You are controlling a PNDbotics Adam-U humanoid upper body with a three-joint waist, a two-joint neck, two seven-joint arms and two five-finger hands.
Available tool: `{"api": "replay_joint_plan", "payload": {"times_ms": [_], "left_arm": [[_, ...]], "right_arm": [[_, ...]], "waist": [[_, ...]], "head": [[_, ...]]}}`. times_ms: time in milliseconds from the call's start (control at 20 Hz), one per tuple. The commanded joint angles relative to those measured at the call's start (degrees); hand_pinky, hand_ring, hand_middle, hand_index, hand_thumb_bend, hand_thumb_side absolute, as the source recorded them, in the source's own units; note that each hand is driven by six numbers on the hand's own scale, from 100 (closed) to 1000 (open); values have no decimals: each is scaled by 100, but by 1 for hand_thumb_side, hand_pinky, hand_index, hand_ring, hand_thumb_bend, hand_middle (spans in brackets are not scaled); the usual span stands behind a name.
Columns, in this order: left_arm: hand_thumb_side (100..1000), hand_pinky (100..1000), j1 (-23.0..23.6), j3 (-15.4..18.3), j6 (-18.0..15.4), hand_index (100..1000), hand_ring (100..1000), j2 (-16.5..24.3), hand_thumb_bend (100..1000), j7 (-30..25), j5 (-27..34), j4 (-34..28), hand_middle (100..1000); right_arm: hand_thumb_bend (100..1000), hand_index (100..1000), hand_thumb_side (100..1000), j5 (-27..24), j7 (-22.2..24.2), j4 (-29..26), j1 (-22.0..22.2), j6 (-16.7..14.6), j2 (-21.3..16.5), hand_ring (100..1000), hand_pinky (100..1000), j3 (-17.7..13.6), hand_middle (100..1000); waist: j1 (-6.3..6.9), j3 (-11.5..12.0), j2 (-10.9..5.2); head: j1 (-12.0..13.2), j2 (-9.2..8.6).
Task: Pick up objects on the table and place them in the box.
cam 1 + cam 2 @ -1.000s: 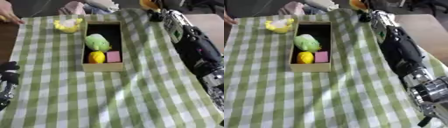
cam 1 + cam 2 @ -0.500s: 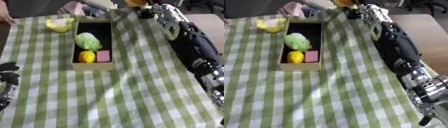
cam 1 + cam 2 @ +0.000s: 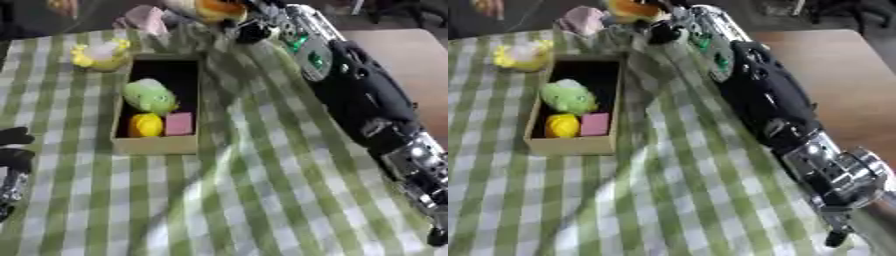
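Note:
An open cardboard box (image 3: 153, 145) stands on the green checked cloth, left of centre. Inside it lie a green soft toy (image 3: 149, 96), a yellow round thing (image 3: 145, 125) and a pink block (image 3: 178, 123). A yellow duck toy (image 3: 101, 54) sits on the cloth beyond the box's far left corner. My right arm stretches along the right side to the far edge, where my right hand (image 3: 254, 25) is at an orange and yellow toy (image 3: 214, 7); the grip is blurred. My left hand (image 3: 12, 160) rests open at the lower left edge.
A pink thing (image 3: 144, 19) lies at the far edge, left of the orange toy. The cloth is rumpled near the box's right side. Bare brown tabletop (image 3: 833, 75) shows to the right of the cloth.
The whole picture has shifted, so the camera has moved. My right arm has moved, still stretched to the far edge beside the orange toy. The left hand has stayed put.

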Motion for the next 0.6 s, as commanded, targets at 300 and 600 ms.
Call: {"api": "replay_joint_plan", "payload": {"times_ms": [300,600], "left_arm": [[668,783,-58,-18,-70,883,729,50,100,-113,48,-117,753],[668,782,-65,-9,-73,885,728,48,100,-124,50,-117,753]], "right_arm": [[100,519,194,747,663,683,-186,-325,668,607,659,-24,396],[100,972,714,1796,1301,1151,-148,-535,882,846,837,-78,865]], "waist": [[-49,133,-170],[-68,173,-167]], "head": [[-168,-65],[-184,-71]]}}
